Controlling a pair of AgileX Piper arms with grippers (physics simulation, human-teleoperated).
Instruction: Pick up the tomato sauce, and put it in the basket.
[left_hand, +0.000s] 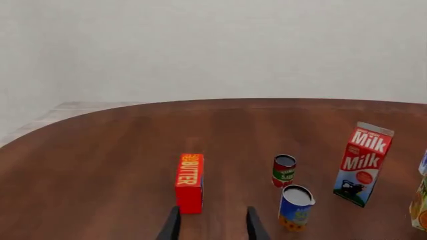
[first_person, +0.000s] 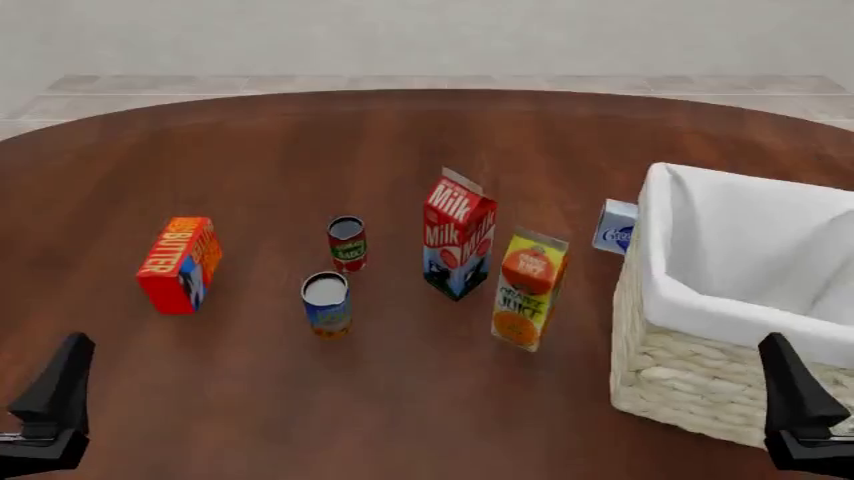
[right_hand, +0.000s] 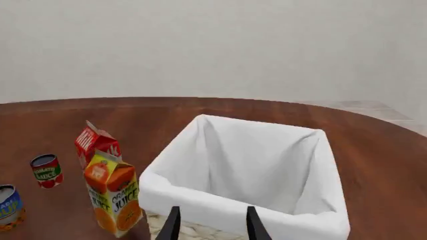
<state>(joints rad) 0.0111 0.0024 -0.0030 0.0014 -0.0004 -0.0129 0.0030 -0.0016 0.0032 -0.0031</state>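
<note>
While both of your hands wait low at the near edge of the counter, nothing is in them. Your left hand has its two fingers spread apart, and so does your right hand. The tomato sauce stands upright, ahead of your left hand and off to its right, well apart from it. Just in front of the sauce, closer to you, stands a blue and orange can, near but not touching. The red butter box sits straight ahead of your left hand. The milk carton and the orange juice carton stand between the sauce and the basket. The basket sits right in front of your right hand, with its white cloth showing inside.
</note>
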